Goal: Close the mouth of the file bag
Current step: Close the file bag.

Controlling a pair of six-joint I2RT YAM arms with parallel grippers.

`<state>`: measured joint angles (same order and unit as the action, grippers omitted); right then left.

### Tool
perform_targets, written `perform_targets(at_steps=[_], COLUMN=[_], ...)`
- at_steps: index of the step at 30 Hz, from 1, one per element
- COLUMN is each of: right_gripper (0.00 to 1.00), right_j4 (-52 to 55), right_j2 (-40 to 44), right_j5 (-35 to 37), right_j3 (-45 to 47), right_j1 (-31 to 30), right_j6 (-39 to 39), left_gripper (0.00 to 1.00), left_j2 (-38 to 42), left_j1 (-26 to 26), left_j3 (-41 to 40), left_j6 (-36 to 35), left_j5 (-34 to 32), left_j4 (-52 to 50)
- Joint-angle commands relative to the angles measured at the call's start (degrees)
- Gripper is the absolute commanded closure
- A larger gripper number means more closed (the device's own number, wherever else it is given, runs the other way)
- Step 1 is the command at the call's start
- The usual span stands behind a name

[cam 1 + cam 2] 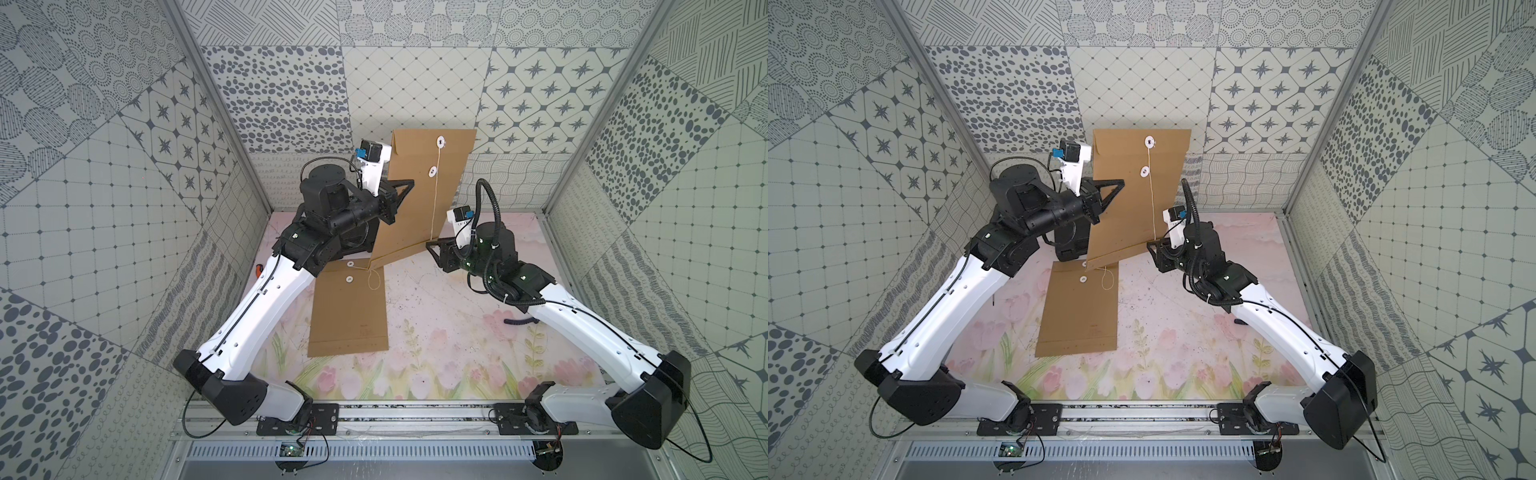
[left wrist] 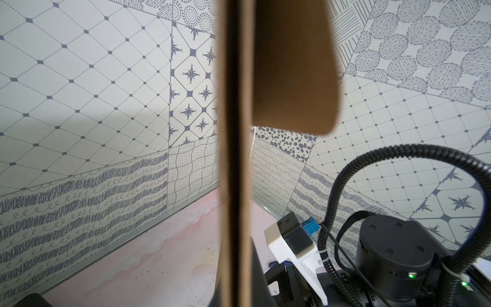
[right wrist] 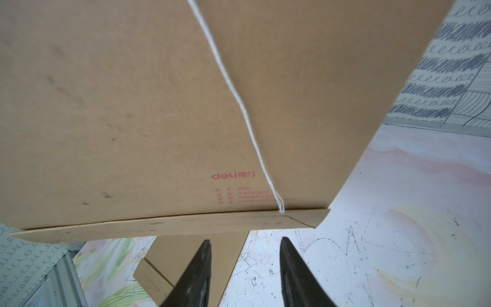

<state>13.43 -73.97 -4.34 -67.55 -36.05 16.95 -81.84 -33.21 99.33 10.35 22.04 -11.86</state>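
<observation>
A: Status, front to back?
B: Nearest the rail, a flat file bag (image 1: 349, 316) lies on the floral table (image 1: 457, 357), left of centre, with its buttons at the far end. A string loop (image 1: 374, 280) lies on it there. It belongs to that bag.
A: Right side?
B: Right gripper (image 3: 245, 240) is released: jaws apart, nothing between them. It sits low, just beside the bottom right corner of the upright file bag (image 1: 415, 208). In the right wrist view it's clear of the paper.
A: The string?
B: String (image 3: 239, 106) runs down the bag's face from the upper button (image 1: 440, 142) past the lower button (image 1: 433, 171). Its end rests at the bottom fold, just ahead of the right fingertips, not between them.
A: The bag itself?
B: Raised on end and tilted, mid-scene toward the back in both top views. Its lowest corner is over the flat file bag's far end. Can't tell if they touch.
A: Left?
B: Left gripper (image 1: 406, 185) is clenched on the upright file bag's left edge, in the upper half. The left wrist view sees the bag edge-on, and the flap (image 2: 292, 66) stands off the body, so the mouth isn't shut.
A: Behind?
B: Patterned back wall (image 1: 415, 83).
</observation>
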Motion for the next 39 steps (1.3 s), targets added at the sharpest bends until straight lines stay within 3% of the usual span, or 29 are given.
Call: perform_targets(at_steps=[1, 21, 26, 30, 39], right_gripper=[0.57, 0.70, 0.80, 1.00, 1.00], right_j4=[-4.6, -15.2, -16.1, -16.9, -15.3], right_j2=[-0.2, -3.2, -2.7, -1.7, 2.5], right_j5=[3.6, 6.3, 6.7, 7.6, 3.5], right_j3=[0.7, -0.4, -0.4, 0.3, 4.0], right_j1=[-0.6, -0.3, -0.3, -0.3, -0.4], right_j6=[-4.5, -9.0, -9.0, -8.7, -5.5], left_gripper=[1.00, 1.00, 1.00, 1.00, 1.00], left_j2=[-0.4, 0.3, 0.4, 0.6, 1.4], left_j1=[-0.5, -2.1, -2.1, -2.1, -2.2], left_j3=[2.4, 3.9, 3.7, 3.4, 2.4], left_j6=[-4.3, -3.6, -3.5, -3.7, -4.8], left_j5=[2.7, 9.3, 9.5, 9.0, 3.2], left_j4=[-0.4, 0.2, 0.2, 0.5, 1.4])
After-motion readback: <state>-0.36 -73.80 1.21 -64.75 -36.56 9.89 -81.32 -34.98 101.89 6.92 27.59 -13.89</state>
